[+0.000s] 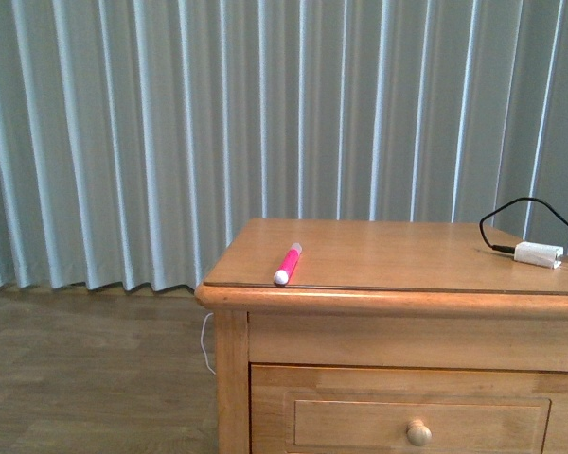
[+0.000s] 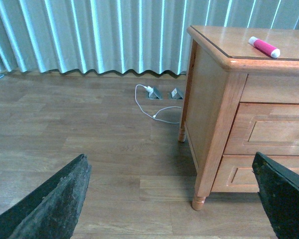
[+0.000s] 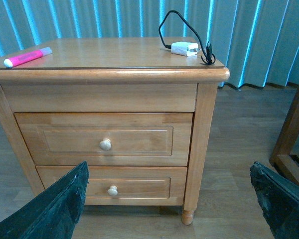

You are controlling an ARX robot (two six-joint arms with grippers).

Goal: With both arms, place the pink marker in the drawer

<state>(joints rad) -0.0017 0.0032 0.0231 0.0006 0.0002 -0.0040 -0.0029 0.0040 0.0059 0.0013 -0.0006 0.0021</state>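
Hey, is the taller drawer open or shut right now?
Shut. The drawer front sits flush in the nightstand frame with no gap showing; the pink marker lies on top.

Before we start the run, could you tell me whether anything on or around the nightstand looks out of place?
Nothing is spilled or damaged. The pink marker lies slanted with its white end close to the front edge of the nightstand top, where a nudge might roll it off. The upper drawer is shut.
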